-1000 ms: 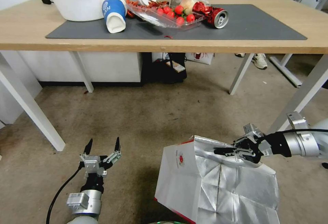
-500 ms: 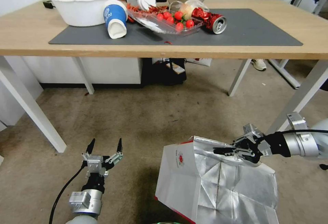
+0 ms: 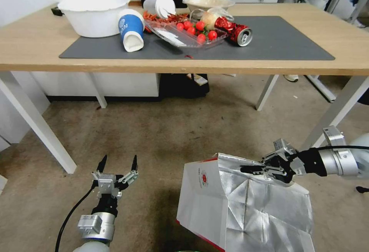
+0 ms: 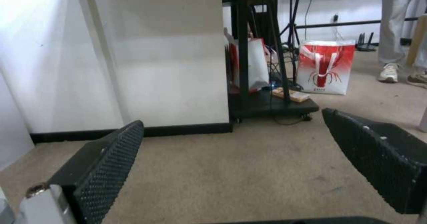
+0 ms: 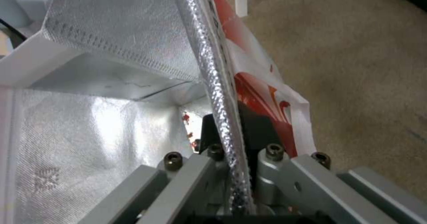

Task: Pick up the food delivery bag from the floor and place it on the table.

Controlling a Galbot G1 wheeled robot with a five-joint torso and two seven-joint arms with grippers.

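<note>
Right pincer (image 3: 255, 169) is clamped on the top rim of the food delivery bag (image 3: 246, 209); the right wrist view confirms the foil-lined wall pinched between its jaws. The bag hangs upright from that grip, low over the floor (image 3: 184, 129); whether its base touches the floor cannot be told. The tabletop (image 3: 269, 61) lies ahead of and above the bag, with bare mat (image 3: 292, 40) on the right side, beyond the bag. Left pincer (image 3: 117, 163), fingers apart, idles beside the bag, holding nothing.

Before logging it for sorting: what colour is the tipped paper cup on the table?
Blue and white paper cup; the head view shows it best.
</note>
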